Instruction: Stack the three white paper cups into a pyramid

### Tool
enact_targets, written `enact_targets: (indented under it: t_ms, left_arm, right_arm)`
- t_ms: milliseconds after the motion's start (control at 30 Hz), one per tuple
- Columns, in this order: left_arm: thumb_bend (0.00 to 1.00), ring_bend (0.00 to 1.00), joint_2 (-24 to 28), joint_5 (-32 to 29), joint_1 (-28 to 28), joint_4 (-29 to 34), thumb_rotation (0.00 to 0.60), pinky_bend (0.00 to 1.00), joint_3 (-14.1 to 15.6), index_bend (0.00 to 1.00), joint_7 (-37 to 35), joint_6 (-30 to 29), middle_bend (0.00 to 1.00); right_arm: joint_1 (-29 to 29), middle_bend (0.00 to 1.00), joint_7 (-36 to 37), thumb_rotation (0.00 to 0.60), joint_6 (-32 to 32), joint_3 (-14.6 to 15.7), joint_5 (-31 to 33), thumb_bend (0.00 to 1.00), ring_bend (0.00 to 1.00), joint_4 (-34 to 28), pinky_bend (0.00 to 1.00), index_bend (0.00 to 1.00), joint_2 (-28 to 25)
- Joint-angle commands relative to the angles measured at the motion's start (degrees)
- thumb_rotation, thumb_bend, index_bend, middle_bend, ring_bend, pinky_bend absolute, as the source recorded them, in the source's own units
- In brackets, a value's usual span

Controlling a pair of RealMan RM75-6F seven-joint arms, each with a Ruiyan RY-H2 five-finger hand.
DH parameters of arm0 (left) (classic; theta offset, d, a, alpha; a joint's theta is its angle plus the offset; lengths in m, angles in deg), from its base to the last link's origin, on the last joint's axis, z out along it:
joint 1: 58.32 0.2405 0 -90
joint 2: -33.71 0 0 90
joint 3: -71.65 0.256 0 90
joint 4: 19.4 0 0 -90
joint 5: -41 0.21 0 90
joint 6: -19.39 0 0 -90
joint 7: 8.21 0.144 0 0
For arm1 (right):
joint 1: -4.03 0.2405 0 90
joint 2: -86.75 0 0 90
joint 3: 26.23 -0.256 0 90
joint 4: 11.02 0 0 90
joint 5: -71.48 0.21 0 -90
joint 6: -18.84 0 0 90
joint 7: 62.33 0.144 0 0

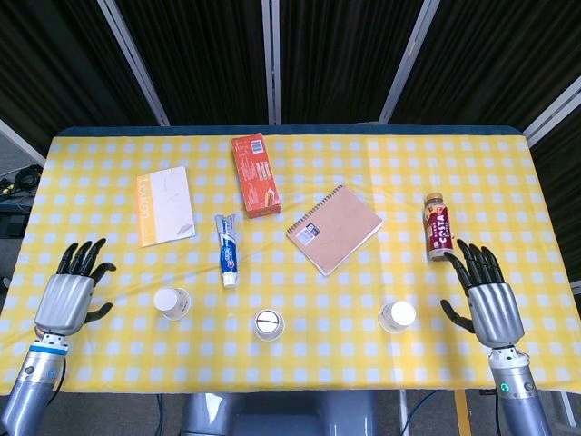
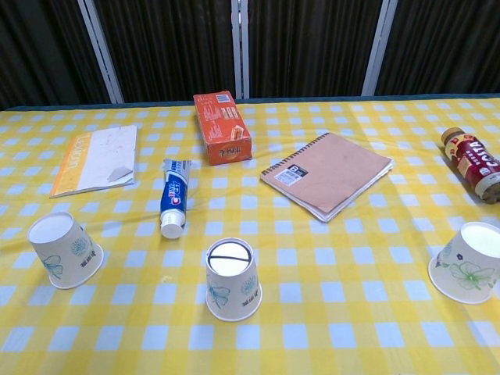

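Three white paper cups stand upside down in a row near the table's front edge: the left cup (image 1: 172, 302) (image 2: 65, 250), the middle cup (image 1: 269, 324) (image 2: 232, 280) and the right cup (image 1: 397, 317) (image 2: 469, 262). My left hand (image 1: 71, 293) hovers open over the table's left edge, well left of the left cup, fingers spread and holding nothing. My right hand (image 1: 486, 297) is open at the right side, a short way right of the right cup. Neither hand shows in the chest view.
Behind the cups on the yellow checked tablecloth (image 1: 363, 173) lie a white booklet (image 1: 164, 205), a toothpaste tube (image 1: 226, 249), an orange box (image 1: 255, 174), a brown spiral notebook (image 1: 334, 228) and a small red-labelled bottle (image 1: 438, 226) on its side.
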Motion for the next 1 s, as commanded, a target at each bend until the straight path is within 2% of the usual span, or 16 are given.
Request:
enact_targets:
  t_ms: [33, 233, 400, 567, 1000]
  left_arm:
    - [0.19, 0.00, -0.91, 0.63, -1.13, 0.09, 0.600, 0.00, 0.62, 0.35, 0.83, 1.74, 0.00]
    - [0.24, 0.00, -2.09, 0.90, -2.86, 0.98, 0.600, 0.00, 0.98, 0.36, 2.19, 4.47, 0.00]
    - [0.24, 0.00, -2.66, 0.48, -3.98, 1.85, 0.600, 0.00, 0.83, 0.30, 3.33, 6.12, 0.00]
    - [0.30, 0.00, -3.20, -0.08, -5.24, 2.81, 0.600, 0.00, 0.77, 0.29, 5.33, 7.99, 0.00]
    - [0.33, 0.00, -4.75, -3.42, -7.59, 4.15, 0.600, 0.00, 0.90, 0.34, 10.08, 12.52, 0.00]
  right_arm:
    - [-0.09, 0.00, 0.38, 0.600, 0.22, -0.12, 0.03, 0.16, 0.00, -0.23, 0.04, 0.16, -0.23]
    - [-0.17, 0.00, 0.94, 0.600, 0.20, -0.25, 0.29, 0.16, 0.00, -0.32, 0.04, 0.17, -0.51]
    - [-0.06, 0.00, 1.28, 0.600, -0.13, -0.21, 0.34, 0.16, 0.00, -0.29, 0.04, 0.17, -0.54]
    - [-0.08, 0.00, 1.51, 0.600, -0.11, -0.22, 0.32, 0.16, 0.00, -0.36, 0.04, 0.17, -0.61]
    - [-0.23, 0.00, 2.34, 0.600, 0.27, -0.34, 0.23, 0.16, 0.00, -0.59, 0.04, 0.17, -0.97]
